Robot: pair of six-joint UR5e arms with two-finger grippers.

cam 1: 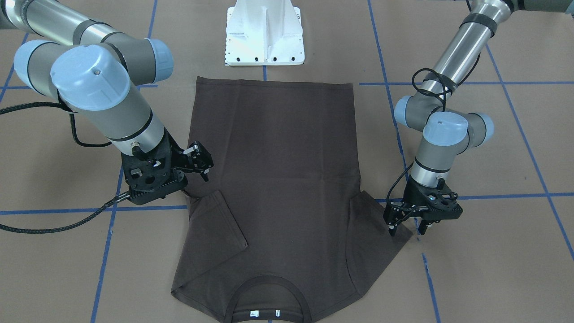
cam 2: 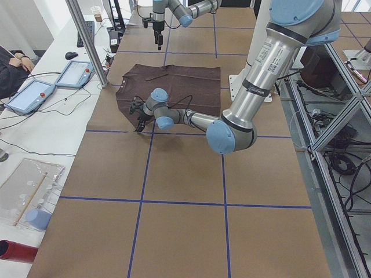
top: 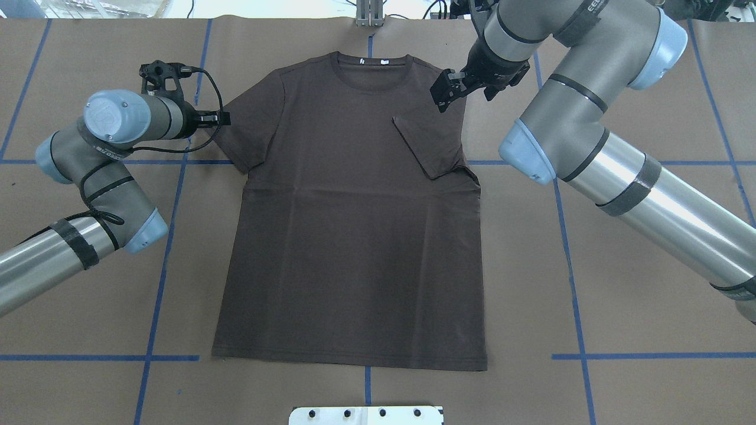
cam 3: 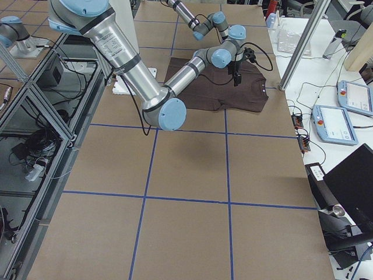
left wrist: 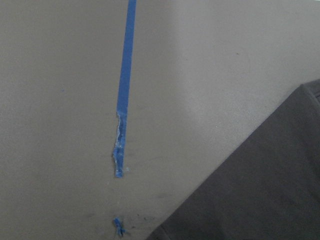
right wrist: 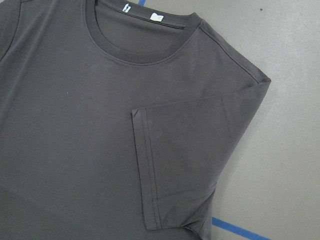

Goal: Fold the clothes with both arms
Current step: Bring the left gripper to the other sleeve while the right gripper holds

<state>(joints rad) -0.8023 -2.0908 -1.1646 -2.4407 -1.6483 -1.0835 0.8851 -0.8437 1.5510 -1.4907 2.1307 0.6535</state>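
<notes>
We see two small white neck labels [top: 385, 61], unreadable, inside the collar of the dark brown T-shirt [top: 354, 236]. It lies flat mid-table on brown paper [top: 620, 295] gridded with blue tape [top: 159, 265], collar away from the white pedestal base [cam 1: 264, 36]. Its right sleeve [top: 428, 144] is folded inward. The right gripper [top: 443, 99] hovers above that shoulder, fingers apart, empty. The left gripper [cam 1: 406, 228] points down at the flat left sleeve [top: 245, 136], fingers apart.

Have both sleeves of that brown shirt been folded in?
No, only the right sleeve lies folded over the T-shirt; the left sleeve is spread flat outward.
</notes>
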